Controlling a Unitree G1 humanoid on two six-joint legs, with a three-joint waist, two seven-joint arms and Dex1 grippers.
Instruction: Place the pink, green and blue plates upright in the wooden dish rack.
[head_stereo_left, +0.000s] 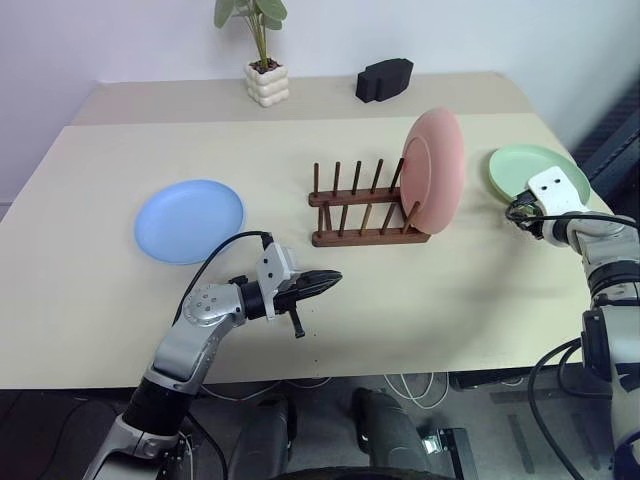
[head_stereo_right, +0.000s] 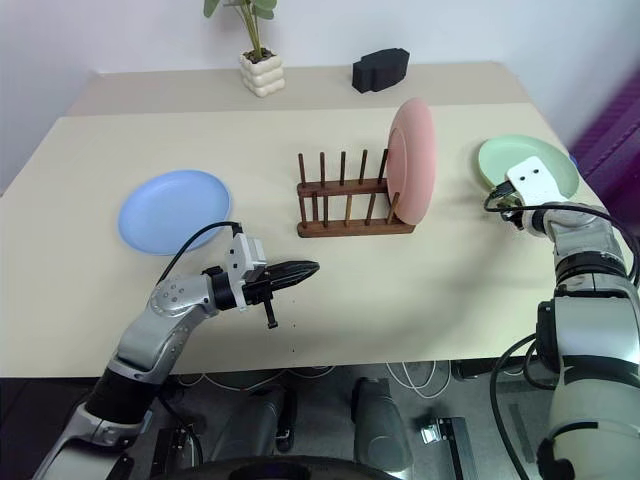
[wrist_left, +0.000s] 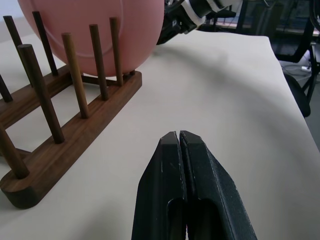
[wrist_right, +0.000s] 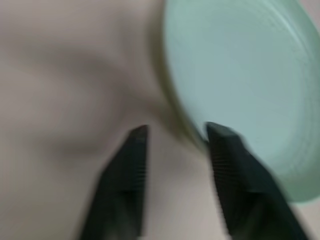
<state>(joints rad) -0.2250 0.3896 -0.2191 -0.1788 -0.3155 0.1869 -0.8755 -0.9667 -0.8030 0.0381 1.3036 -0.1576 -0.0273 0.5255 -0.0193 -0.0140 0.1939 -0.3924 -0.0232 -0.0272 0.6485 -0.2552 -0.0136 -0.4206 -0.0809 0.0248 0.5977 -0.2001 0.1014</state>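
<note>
The pink plate (head_stereo_left: 435, 168) stands upright at the right end of the wooden dish rack (head_stereo_left: 345, 237) in the middle of the table. The blue plate (head_stereo_left: 189, 220) lies flat at the left. At the right edge lies the green plate (head_stereo_left: 520, 165). My right gripper (wrist_right: 175, 131) is at its near left rim, fingers apart, with the rim between them; one fingertip (wrist_right: 220, 132) is over the plate. My left gripper (wrist_left: 179, 135) is shut and empty, hovering level in front of the rack and pointing right.
A potted plant (head_stereo_left: 267, 83) and a black object (head_stereo_left: 384, 79) stand at the back of the table. The green plate lies close to the table's right edge (head_stereo_left: 590, 190). Several rack slots left of the pink plate hold nothing.
</note>
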